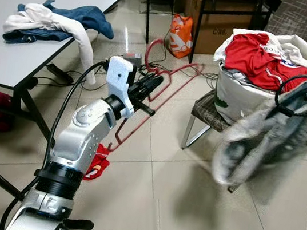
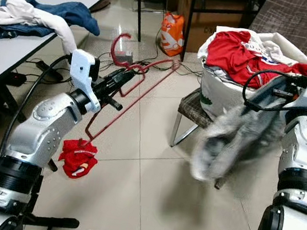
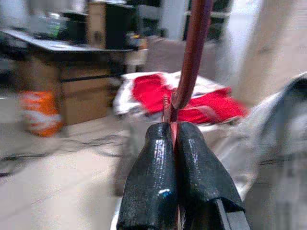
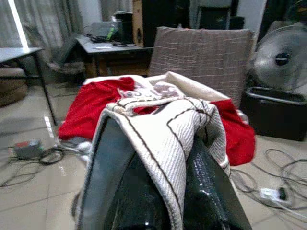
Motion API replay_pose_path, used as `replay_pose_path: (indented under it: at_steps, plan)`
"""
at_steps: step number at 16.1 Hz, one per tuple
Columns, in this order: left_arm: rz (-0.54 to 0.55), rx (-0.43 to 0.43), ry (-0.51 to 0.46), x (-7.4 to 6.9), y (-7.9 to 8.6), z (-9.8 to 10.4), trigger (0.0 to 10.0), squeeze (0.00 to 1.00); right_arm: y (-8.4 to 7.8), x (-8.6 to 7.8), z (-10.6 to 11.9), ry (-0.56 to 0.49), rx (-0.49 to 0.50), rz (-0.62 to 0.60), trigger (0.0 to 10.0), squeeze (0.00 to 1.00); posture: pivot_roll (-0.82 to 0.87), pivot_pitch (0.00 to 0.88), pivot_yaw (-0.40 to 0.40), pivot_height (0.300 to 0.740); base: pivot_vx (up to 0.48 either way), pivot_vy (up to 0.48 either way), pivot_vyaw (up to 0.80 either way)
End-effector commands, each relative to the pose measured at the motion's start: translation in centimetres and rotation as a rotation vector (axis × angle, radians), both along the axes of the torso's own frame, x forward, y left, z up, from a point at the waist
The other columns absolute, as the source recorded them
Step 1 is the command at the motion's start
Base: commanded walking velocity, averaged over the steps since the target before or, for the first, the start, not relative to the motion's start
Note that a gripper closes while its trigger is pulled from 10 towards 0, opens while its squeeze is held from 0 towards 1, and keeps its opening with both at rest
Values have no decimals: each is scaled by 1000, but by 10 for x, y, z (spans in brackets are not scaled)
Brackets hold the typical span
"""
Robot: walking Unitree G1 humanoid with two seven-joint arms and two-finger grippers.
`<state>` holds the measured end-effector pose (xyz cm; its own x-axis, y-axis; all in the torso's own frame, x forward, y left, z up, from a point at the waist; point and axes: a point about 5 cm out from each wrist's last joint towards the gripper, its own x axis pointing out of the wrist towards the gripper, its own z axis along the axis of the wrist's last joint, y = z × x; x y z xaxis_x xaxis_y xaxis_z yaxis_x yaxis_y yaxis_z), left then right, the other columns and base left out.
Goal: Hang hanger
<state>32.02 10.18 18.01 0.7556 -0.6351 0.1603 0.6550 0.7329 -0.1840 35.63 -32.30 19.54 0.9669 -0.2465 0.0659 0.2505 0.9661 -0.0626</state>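
Open floor (image 1: 185,212) between table (image 1: 14,42), chair (image 1: 206,108).

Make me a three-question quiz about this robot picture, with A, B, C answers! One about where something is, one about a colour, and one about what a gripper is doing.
1. Where is the blue and white pile of clothes?
A. on the white table
B. on the chair
C. in the bag

2. What colour is the hanger?
A. green
B. red
C. yellow

3. What is the right gripper doing?
A. hanging open
B. pinching a cable
C. holding a pale garment

Answers:
1. A, the pile lies on the white table.
2. B, its thin frame is red in the left gripper, which is shut on it.
3. C, the whitish garment is draped over its fingers and hangs from them.
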Motion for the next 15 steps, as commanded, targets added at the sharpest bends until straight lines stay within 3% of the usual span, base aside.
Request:
replay_pose_path:
  at_steps: [1,4,7,12,15]
  plan:
    - [-89,-47,2,-8,-6,7,10000,0,7,8,25,-98,-55,8,0,0,-69,0,55,740,0,0,0]
    - [-263,-130,36,-26,-12,18,10000,0,25,17,30,-104,-184,17,0,0,-57,0,53,740,0,0,0]
    - [-355,-150,61,-38,-19,20,10000,0,28,21,32,-90,-253,-16,0,0,-55,0,49,740,0,0,0]
    - [-351,-193,152,-44,-36,10,10000,0,36,26,32,-73,-365,-68,0,0,-64,0,48,740,0,0,0]
    - [-336,-190,216,-48,-48,0,10000,0,50,32,38,-107,-395,-114,0,0,-68,0,48,740,0,0,0]
